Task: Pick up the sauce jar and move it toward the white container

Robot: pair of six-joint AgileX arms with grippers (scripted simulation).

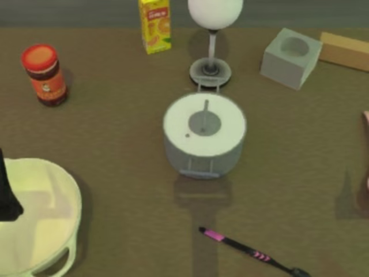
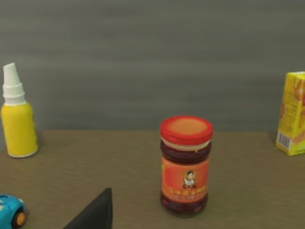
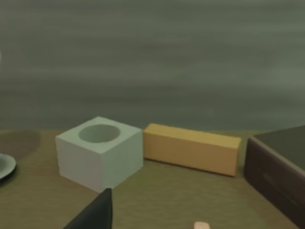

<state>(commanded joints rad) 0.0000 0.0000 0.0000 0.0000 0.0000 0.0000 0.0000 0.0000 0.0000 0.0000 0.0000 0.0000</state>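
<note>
Top view: sauce jar (image 1: 45, 74) stands upright, ungrasped; left gripper (image 1: 8, 199), finger state unclear, should approach level and grip below the lid.

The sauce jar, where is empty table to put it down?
Bare table lies between the sauce jar and the round white container, and right of that container, below the grey block. The back edge is crowded: juice carton, lamp, block.
</note>
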